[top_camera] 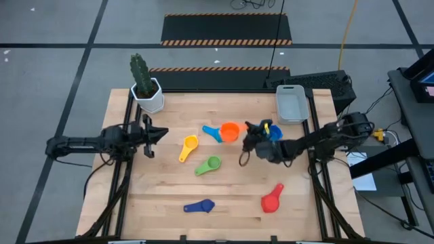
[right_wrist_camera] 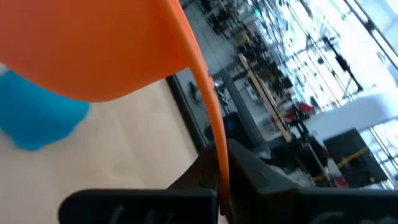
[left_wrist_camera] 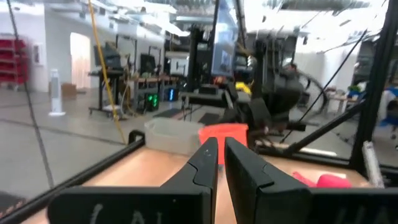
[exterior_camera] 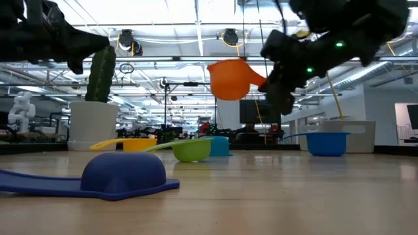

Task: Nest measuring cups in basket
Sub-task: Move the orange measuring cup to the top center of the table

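Right claw [top_camera: 248,133] pinching the flat handle of the orange cup [top_camera: 230,131], lifted clear of the worktop [top_camera: 163,193] near its middle, bowl hanging in the air in the low view. Light blue cup [top_camera: 212,131] just left of the orange one, down on the wood. Second light blue cup [top_camera: 274,132] right of the claw, partly hidden by the arm, with a bit of yellow showing just beside it. Yellow cup [top_camera: 188,147] and green cup [top_camera: 209,165] left of centre, lying apart. Dark blue cup [top_camera: 200,206] near the front edge, red cup [top_camera: 272,199] to its right. Basket [top_camera: 291,103] at the far right corner, holding no cup. Left claw [top_camera: 163,132] pressed together, held above the left side, nothing in it. Cactus pot [top_camera: 148,95] at the far left corner.
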